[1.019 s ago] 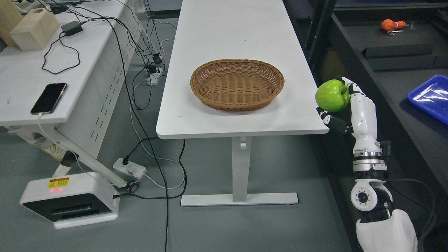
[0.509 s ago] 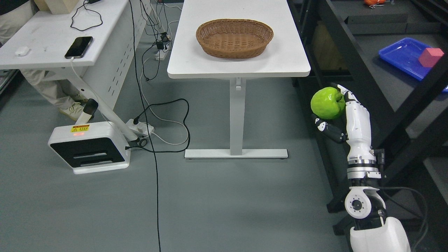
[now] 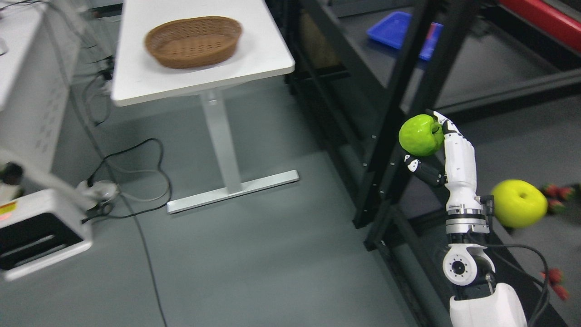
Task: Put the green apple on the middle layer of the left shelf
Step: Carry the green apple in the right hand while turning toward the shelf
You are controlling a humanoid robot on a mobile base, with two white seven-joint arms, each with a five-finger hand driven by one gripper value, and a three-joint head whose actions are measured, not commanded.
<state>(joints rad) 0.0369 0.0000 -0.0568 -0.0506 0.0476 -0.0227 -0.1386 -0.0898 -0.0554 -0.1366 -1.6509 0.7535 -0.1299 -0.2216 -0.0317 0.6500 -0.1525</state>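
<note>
Right robot hand (image 3: 431,145): raised on my arm from the lower right, fingers and thumb wrapped around the green apple (image 3: 420,135), which I hold in the air in front of the black upright of the shelf (image 3: 399,97).
Second item: yellow-green apple (image 3: 519,203), lying on a shelf layer just right of my wrist, small red fruits near it.
Blue tray (image 3: 390,29): on a shelf layer, partly hidden by the upright.
Wicker basket (image 3: 193,41): on the white table (image 3: 258,54), upper left, well apart from the hand.
White floor unit (image 3: 38,234): lower left, cables trailing beside it.
</note>
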